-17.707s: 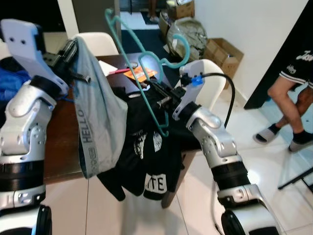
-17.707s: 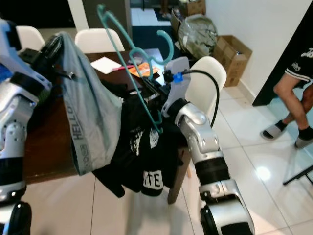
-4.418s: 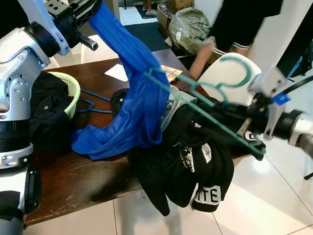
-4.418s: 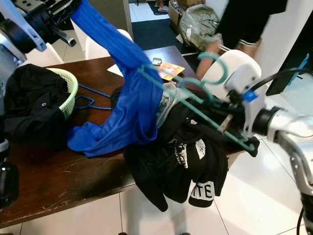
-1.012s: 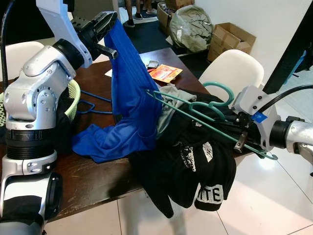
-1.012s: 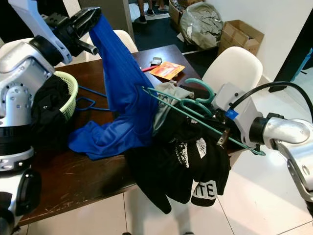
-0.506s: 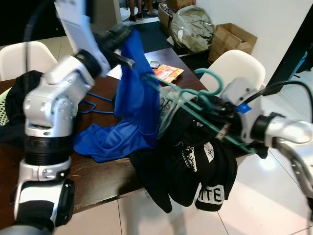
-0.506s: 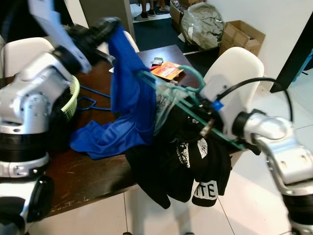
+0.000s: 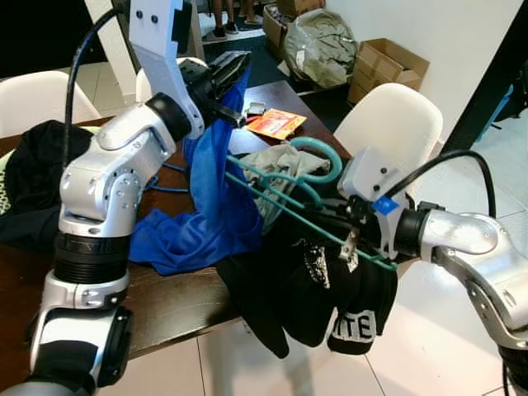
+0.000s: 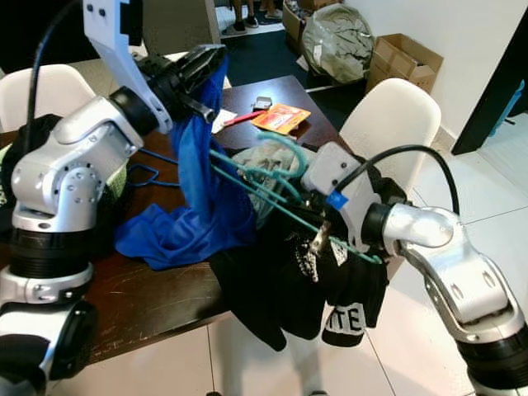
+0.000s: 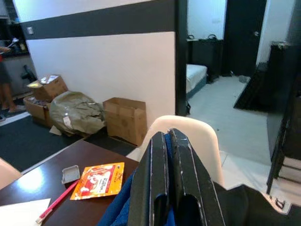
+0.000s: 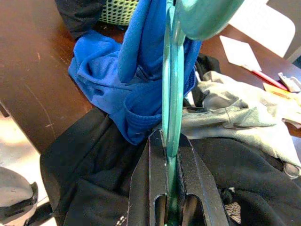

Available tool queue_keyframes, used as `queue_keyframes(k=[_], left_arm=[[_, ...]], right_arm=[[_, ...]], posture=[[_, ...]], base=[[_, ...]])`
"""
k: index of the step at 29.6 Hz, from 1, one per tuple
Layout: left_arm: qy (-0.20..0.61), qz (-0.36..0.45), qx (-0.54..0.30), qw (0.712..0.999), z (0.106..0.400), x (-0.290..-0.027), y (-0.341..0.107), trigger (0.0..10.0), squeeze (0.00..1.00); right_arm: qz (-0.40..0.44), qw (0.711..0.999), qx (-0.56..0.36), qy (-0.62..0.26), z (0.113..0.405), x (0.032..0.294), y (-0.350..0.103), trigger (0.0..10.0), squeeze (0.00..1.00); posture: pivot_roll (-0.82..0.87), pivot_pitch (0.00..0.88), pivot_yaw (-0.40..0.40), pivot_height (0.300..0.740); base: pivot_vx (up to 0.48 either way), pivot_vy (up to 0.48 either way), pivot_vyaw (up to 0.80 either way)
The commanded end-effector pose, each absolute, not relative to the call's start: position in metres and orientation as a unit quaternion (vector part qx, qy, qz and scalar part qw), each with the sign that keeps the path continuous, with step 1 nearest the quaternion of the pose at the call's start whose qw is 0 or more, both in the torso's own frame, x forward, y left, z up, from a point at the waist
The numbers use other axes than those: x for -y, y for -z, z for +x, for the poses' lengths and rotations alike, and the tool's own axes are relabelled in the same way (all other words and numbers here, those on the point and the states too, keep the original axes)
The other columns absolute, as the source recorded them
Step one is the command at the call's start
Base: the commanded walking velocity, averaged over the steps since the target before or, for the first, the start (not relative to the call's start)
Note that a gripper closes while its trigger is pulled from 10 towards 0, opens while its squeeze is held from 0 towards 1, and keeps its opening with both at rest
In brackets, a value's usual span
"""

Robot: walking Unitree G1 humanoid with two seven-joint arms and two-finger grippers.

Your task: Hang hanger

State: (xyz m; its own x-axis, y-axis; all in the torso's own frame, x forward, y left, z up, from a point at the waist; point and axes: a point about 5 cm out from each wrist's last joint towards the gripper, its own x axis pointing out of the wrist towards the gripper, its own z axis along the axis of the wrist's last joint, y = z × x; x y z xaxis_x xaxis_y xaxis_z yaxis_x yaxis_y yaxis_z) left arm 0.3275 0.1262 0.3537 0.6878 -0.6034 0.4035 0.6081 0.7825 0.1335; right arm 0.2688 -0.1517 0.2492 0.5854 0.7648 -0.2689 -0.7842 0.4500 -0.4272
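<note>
I can't see the far tip of the teal hanger (image 9: 290, 204), it's buried in the blue garment (image 9: 216, 198) below the left gripper (image 9: 233, 64); orange packet's (image 11: 98, 180) print too small to read.

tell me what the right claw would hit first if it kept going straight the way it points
Probably the blue garment: the right claw, shut on the teal hanger, points along it into that cloth. Depth is unclear.

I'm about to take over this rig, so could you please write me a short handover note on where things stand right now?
Left gripper: jaws shut on the blue garment, lifted above the table.
Right gripper: jaws shut on the green hanger, whose far end pokes into the blue garment.
Done: both items are held and brought together.
Left: work the garment onto the hanger, then hang it. A pile of black clothes drapes over the table edge below.
</note>
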Motion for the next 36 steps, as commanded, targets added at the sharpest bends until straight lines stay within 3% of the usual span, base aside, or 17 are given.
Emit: queue_keyframes(k=[1,8,11,14,17,23,27,29,36], left_arm=[[0.343,0.004,0.220,0.913,0.323,-0.127,-0.355,10.0,0.00],[0.399,0.019,0.219,0.890,0.312,-0.119,-0.356,10.0,0.00],[0.523,0.030,0.209,0.825,0.289,-0.079,-0.351,10.0,0.00],[0.559,0.033,0.211,0.801,0.283,-0.062,-0.349,10.0,0.00],[0.565,0.031,0.219,0.795,0.283,-0.060,-0.351,10.0,0.00],[0.536,0.032,0.239,0.809,0.286,-0.070,-0.363,10.0,0.00],[0.516,0.038,0.248,0.819,0.286,-0.082,-0.368,10.0,0.00],[0.478,0.049,0.262,0.837,0.287,-0.107,-0.377,10.0,0.00],[0.427,0.057,0.288,0.855,0.287,-0.137,-0.394,10.0,0.00]], right_arm=[[-0.265,0.842,-0.016,-0.470,0.266,0.148,-0.248,10.0,0.00],[-0.260,0.841,-0.009,-0.474,0.268,0.144,-0.248,10.0,0.00],[-0.244,0.838,0.024,-0.488,0.278,0.122,-0.252,10.0,0.00],[-0.225,0.848,0.055,-0.477,0.291,0.107,-0.259,10.0,0.00],[-0.210,0.862,0.072,-0.456,0.300,0.102,-0.264,10.0,0.00],[-0.186,0.899,0.089,-0.387,0.320,0.106,-0.272,10.0,0.00],[-0.183,0.909,0.091,-0.364,0.325,0.109,-0.273,10.0,0.00],[-0.184,0.920,0.087,-0.334,0.331,0.115,-0.273,10.0,0.00],[-0.190,0.932,0.074,-0.301,0.339,0.124,-0.269,10.0,0.00]], posture=[[0.00,0.117,0.056,0.740],[0.00,0.112,0.052,0.740],[0.01,0.096,0.045,0.740],[0.01,0.086,0.043,0.740],[0.01,0.079,0.040,0.740],[0.01,0.076,0.033,0.740],[0.01,0.076,0.033,0.740],[0.02,0.078,0.027,0.740],[0.03,0.078,0.024,0.740]], base=[[0.000,0.000,0.00],[0.000,0.000,0.00],[0.000,0.000,0.00],[0.000,0.000,0.00],[0.000,0.000,0.00],[0.000,0.000,0.00],[0.000,0.000,0.00],[0.000,0.000,0.00],[0.000,0.000,0.00]])
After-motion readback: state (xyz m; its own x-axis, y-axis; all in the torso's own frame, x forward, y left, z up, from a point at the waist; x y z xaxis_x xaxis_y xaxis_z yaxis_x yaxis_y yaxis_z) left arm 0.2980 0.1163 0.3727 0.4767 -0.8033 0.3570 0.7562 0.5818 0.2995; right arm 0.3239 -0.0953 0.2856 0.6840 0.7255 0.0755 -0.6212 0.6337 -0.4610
